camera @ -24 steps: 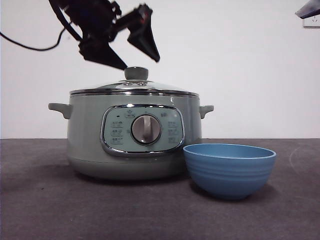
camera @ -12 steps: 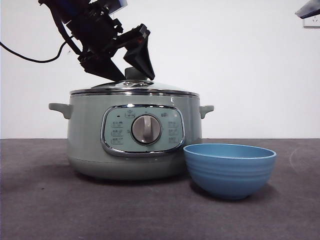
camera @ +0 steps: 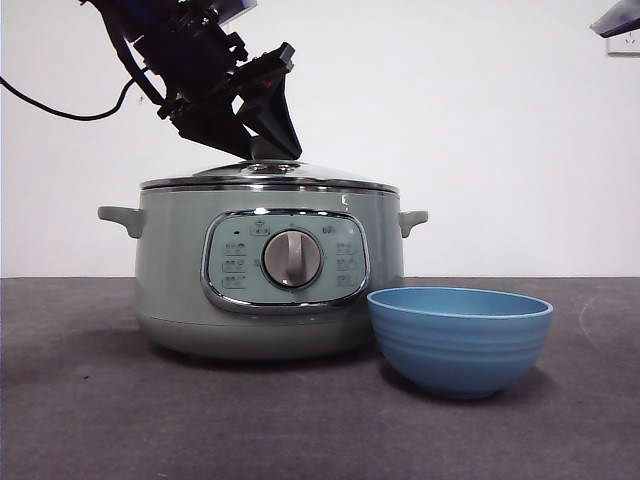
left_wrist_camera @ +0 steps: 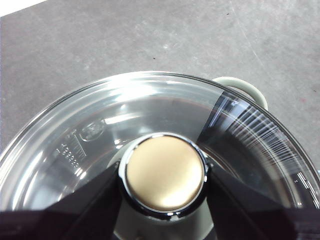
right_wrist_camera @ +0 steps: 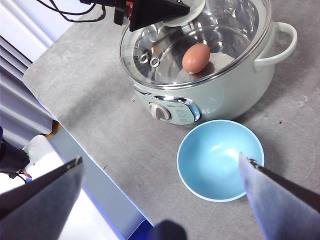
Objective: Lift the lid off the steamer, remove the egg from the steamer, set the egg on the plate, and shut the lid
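The sage-green steamer stands on the grey table with the glass lid on it. My left gripper is down over the lid, its jaws pressed on both sides of the knob. A brown egg lies inside the steamer, seen through the lid. The blue plate stands empty in front of the steamer, to its right. My right gripper is open and empty, high above the plate. In the front view it is a tip at the top right corner.
A black cable trails from the left arm at the upper left. The steamer's side handles stick out on both sides. The table's near edge runs close beside the steamer's panel and the plate. A white wall stands behind.
My left gripper has come down from above the lid and its jaws have closed in on the knob. The lid, steamer and plate have not moved.
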